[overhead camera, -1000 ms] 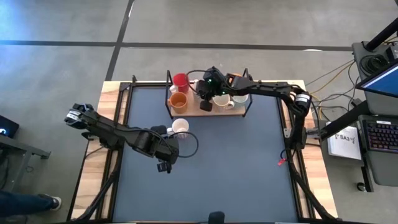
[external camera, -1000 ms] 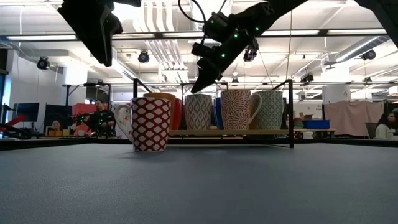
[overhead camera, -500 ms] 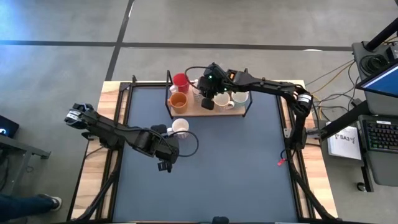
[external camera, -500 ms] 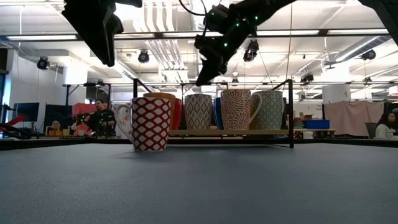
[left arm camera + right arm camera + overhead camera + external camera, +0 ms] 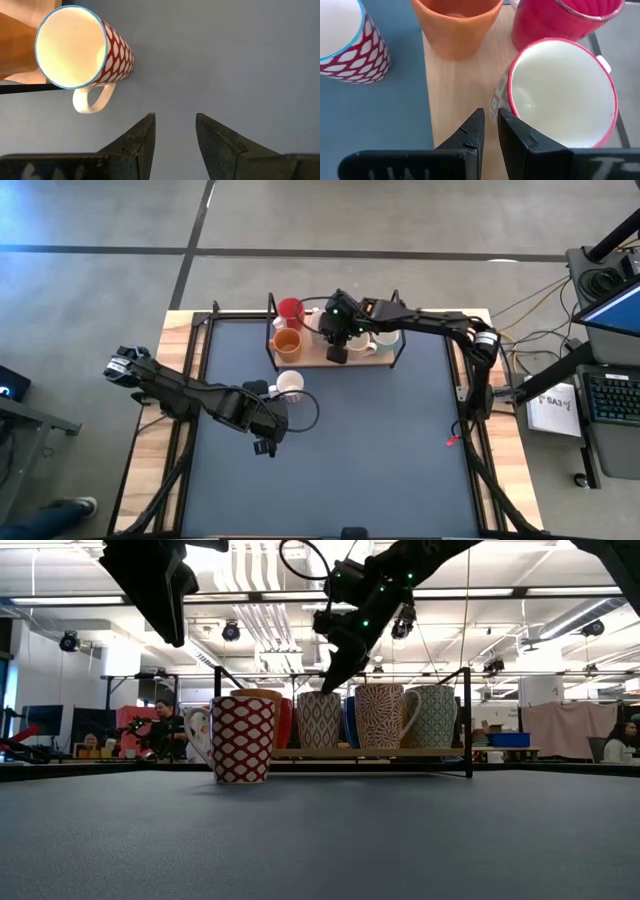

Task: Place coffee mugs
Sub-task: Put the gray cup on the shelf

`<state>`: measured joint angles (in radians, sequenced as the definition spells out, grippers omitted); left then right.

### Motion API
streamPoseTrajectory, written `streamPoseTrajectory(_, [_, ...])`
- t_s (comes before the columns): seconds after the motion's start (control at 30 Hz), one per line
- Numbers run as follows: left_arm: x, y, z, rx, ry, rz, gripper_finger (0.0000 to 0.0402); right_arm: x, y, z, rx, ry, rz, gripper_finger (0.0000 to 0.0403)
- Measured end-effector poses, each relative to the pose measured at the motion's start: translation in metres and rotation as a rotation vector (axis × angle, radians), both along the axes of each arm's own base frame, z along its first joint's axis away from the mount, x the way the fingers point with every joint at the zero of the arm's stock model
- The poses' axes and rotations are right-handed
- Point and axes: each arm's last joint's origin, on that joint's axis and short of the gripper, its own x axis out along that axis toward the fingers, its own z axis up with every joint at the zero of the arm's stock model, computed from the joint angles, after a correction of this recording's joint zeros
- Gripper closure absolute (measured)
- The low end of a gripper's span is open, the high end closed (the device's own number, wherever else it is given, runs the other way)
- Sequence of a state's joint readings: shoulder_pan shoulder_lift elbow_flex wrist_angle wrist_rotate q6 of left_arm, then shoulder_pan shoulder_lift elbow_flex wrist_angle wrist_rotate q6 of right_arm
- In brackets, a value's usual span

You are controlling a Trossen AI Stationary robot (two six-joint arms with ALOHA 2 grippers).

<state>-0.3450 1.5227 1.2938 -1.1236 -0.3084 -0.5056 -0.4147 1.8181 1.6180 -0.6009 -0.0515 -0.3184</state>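
A red-and-white patterned mug stands upright on the dark table mat, just near of a wooden rack board; it also shows in the left wrist view. On the board stand a red mug, an orange mug, a pink-rimmed patterned mug and other patterned mugs. My right gripper hovers shut above the board beside the pink-rimmed mug, above mug height in the low view. My left gripper is open and empty, high over the mat near of the patterned mug.
The board sits in a black metal frame at the table's far middle. The dark mat stretches bare toward the near and right edges. People and desks show in the room behind.
My right gripper has risen a little above the mugs on the rack and come down again, ending slightly toward the table's right edge. The mugs have stayed where they were.
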Motion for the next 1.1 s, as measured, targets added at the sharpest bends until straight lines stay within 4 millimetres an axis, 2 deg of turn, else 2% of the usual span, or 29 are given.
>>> streamPoseTrajectory(0.3, [0.000,0.000,0.000,0.001,0.002,-0.003,0.0278,0.010,-0.009,-0.022,-0.019,0.023,0.019,0.0360])
streamPoseTrajectory(0.83, [0.001,0.003,0.000,0.030,0.001,-0.018,0.0278,0.006,-0.032,-0.017,-0.080,-0.027,-0.034,0.0360])
streamPoseTrajectory(1.1, [0.001,0.003,0.000,0.032,0.001,-0.018,0.0278,0.006,-0.033,-0.017,-0.060,-0.034,-0.054,0.0360])
